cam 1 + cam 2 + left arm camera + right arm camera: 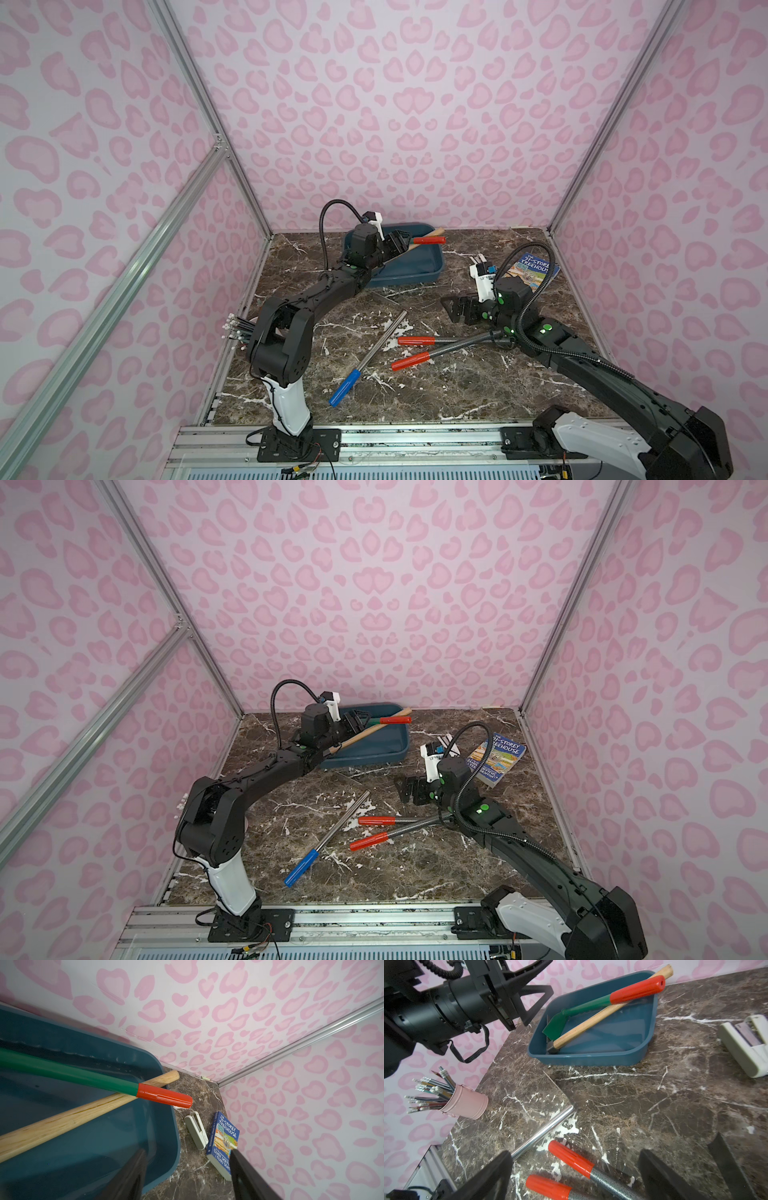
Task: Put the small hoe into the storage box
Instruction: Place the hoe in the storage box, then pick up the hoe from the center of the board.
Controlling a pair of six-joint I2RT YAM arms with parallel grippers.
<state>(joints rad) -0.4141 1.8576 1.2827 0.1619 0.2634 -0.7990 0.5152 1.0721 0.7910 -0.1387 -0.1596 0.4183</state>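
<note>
Right wrist: small hoe [591, 1004] in storage box [591, 1058], atop wooden-handled tool [591, 1020].
Worktop right edge: book [534, 270].
Left gripper [548, 973], right gripper [576, 1154]: released.

Blue paperback book [224, 1141] — cover title "91-STOREY TREEHOUSE", authors partly cut off, "ANDY GRIFFI" and "TERRY DENT"

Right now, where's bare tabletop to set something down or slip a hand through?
Free: the front strip between the blue-handled tool and the front rail; the band between the storage box and that tool's steel shaft; the back corner behind the book. Crowded: centre-right, where two red-handled tools lie by the right gripper.
</note>
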